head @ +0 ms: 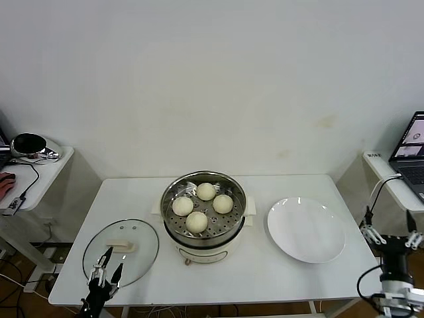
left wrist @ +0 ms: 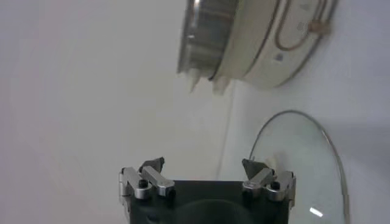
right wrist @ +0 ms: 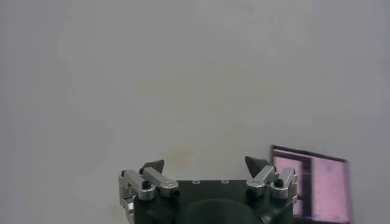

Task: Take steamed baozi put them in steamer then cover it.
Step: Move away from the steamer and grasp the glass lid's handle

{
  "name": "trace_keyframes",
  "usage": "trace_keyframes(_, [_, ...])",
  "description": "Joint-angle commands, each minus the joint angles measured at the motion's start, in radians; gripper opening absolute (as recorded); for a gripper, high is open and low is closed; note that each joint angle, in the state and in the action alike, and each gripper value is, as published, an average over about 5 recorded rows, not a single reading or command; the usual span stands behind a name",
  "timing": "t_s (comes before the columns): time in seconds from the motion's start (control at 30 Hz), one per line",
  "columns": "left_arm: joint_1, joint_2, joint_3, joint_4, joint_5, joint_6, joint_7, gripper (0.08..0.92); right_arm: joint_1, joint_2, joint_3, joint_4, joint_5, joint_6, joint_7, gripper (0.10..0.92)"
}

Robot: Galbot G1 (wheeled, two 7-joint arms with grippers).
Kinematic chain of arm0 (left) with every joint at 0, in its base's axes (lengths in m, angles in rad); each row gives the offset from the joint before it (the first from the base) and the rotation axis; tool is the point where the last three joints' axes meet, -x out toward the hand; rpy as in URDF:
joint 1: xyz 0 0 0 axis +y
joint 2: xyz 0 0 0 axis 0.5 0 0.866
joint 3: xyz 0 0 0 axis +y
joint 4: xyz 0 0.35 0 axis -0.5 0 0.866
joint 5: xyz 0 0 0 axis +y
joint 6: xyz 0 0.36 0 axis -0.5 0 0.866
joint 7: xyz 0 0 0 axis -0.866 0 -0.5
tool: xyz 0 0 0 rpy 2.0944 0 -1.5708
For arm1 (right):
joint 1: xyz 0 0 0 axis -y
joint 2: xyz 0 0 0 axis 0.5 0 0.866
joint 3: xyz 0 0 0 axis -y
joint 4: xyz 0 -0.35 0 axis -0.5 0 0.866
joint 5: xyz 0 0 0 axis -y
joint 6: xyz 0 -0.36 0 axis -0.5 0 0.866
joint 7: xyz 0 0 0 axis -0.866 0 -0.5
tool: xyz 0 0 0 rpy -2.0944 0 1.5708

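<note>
The steel steamer (head: 204,233) on its cream base stands at the table's middle. Several creamy-white baozi (head: 197,221) lie on its perforated tray. The clear glass cover (head: 121,252) with a cream handle (head: 122,248) lies flat on the table, left of the steamer. My left gripper (head: 106,269) is open, well above the cover's near edge. In the left wrist view my left gripper (left wrist: 204,165) faces the steamer's side (left wrist: 244,36), with the cover's rim (left wrist: 332,152) beside it. My right gripper (head: 387,234) is open and empty, off the table's right edge; in the right wrist view it (right wrist: 205,164) faces the wall.
A flat white plate (head: 306,229) lies right of the steamer. A side table with a dark round device (head: 30,145) stands at the far left. A laptop (head: 412,149) sits on a shelf at the far right; its screen shows in the right wrist view (right wrist: 320,182).
</note>
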Motion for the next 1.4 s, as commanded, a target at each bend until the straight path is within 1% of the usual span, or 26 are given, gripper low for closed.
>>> trace_keyframes(0.03, [-0.185, 0.066, 0.014, 0.202, 0.126, -0.034, 0.021, 0.823, -0.048, 0.037, 0.061, 0.005, -0.007, 0.027, 0.041, 0.823])
trace_keyframes(0.17, [-0.222, 0.085, 0.023, 0.252, 0.122, -0.034, 0.037, 0.823, -0.053, 0.044, 0.062, 0.007, -0.008, 0.032, 0.042, 0.823])
trace_keyframes(0.63, [-0.333, 0.115, 0.055, 0.317, 0.126, -0.031, 0.06, 0.823, -0.068, 0.075, 0.04, 0.003, -0.034, 0.062, 0.043, 0.823])
trace_keyframes(1.0, [-0.418, 0.118, 0.095, 0.378, 0.123, -0.03, 0.081, 0.823, -0.069, 0.087, 0.028, -0.005, -0.046, 0.067, 0.044, 0.823])
trace_keyframes(1.2, [-0.448, 0.11, 0.11, 0.413, 0.12, -0.032, 0.081, 0.823, -0.062, 0.092, 0.014, -0.015, -0.055, 0.067, 0.043, 0.823])
trace_keyframes(1.4, [-0.465, 0.107, 0.12, 0.42, 0.104, -0.031, 0.087, 0.823, -0.054, 0.095, 0.001, -0.024, -0.062, 0.068, 0.043, 0.823])
